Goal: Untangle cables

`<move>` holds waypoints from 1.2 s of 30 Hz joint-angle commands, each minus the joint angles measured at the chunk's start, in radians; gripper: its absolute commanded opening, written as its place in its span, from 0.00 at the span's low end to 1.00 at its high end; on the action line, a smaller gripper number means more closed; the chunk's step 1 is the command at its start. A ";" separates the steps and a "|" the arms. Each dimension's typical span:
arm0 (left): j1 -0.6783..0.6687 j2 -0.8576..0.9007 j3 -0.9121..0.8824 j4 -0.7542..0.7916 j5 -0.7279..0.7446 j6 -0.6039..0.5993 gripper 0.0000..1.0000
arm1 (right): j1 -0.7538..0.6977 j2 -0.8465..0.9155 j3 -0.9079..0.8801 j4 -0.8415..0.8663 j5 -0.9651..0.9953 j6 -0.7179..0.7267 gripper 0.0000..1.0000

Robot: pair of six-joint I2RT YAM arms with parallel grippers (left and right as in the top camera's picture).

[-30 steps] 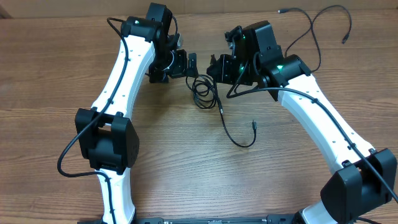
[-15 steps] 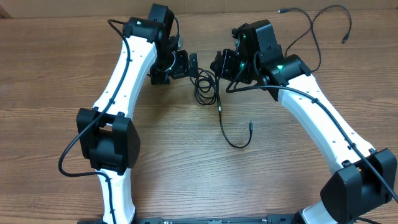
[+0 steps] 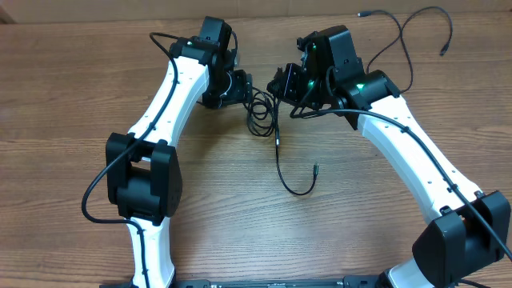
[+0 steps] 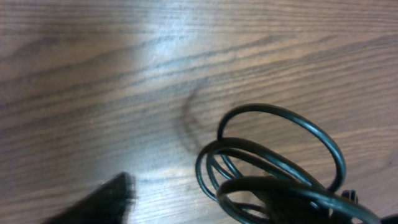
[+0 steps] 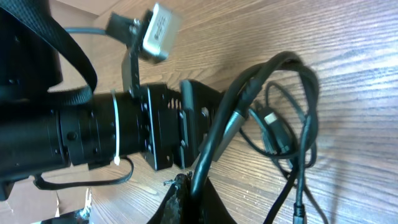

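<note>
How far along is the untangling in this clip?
Done: one cable lies apart at the far right. In hand: the right end effector is shut on a strand of the coiled bundle; the left end effector sits beside it, grip unclear. Left: the bundle is still looped, with only one tail free.

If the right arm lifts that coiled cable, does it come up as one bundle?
Probably not: the cable coil hangs in loose, uneven loops, so it would likely sag and spread. Its tail hangs slack in the air and would probably swing along. Thin cord, so likely light for the right gripper pinching it.
</note>
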 commanded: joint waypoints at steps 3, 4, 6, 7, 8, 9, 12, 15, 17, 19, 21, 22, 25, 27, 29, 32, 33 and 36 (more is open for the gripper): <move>0.000 -0.013 -0.005 0.009 -0.013 0.011 0.35 | 0.002 -0.003 0.004 -0.005 -0.013 0.004 0.04; 0.000 -0.013 -0.006 0.008 -0.013 0.011 0.33 | 0.002 -0.003 0.004 -0.006 -0.020 0.003 0.04; -0.001 -0.013 -0.006 0.010 -0.013 0.011 0.35 | 0.002 -0.003 0.004 -0.004 -0.055 0.003 0.04; -0.004 -0.013 -0.006 0.010 -0.012 0.011 0.39 | 0.002 -0.003 0.004 -0.001 -0.070 0.003 0.04; -0.007 -0.012 -0.006 0.011 -0.012 0.011 0.46 | 0.002 -0.003 0.004 0.001 -0.081 0.003 0.04; -0.008 -0.012 -0.006 0.012 -0.010 0.011 0.50 | 0.002 -0.003 0.004 0.001 -0.081 0.003 0.04; -0.016 -0.012 -0.006 0.017 0.016 0.013 0.52 | 0.002 -0.003 0.004 0.000 -0.081 0.004 0.04; -0.019 -0.012 -0.006 0.021 0.056 0.058 0.52 | 0.002 -0.003 0.004 0.006 -0.119 0.004 0.04; -0.020 -0.012 -0.006 0.021 0.096 0.102 0.50 | 0.002 -0.003 0.004 0.010 -0.152 0.004 0.04; -0.021 -0.012 -0.006 0.021 0.158 0.156 0.50 | 0.002 -0.003 0.004 0.010 -0.155 0.003 0.04; -0.022 -0.012 -0.006 0.025 0.174 0.171 0.47 | 0.002 -0.003 0.004 0.010 -0.156 0.004 0.04; -0.022 -0.012 -0.006 0.028 0.173 0.171 0.43 | 0.002 -0.003 0.004 0.010 -0.156 0.003 0.04; -0.021 -0.012 -0.006 0.039 0.170 0.173 0.17 | 0.002 -0.003 0.004 0.010 -0.155 0.003 0.04; -0.021 -0.012 -0.006 0.047 0.169 0.173 0.04 | 0.002 -0.003 0.004 0.009 -0.153 0.003 0.04; -0.019 -0.012 -0.006 0.048 0.169 0.173 0.04 | 0.002 -0.003 0.004 0.002 -0.132 0.003 0.04; -0.019 -0.013 -0.003 0.045 0.170 0.172 0.04 | 0.001 -0.003 0.004 -0.014 -0.101 -0.004 0.05; -0.017 -0.014 0.000 0.042 0.170 0.172 0.04 | 0.000 -0.002 0.004 -0.020 -0.090 -0.004 0.05; -0.006 -0.020 0.021 0.017 0.171 0.168 0.04 | -0.008 -0.003 0.004 -0.034 -0.066 -0.004 0.05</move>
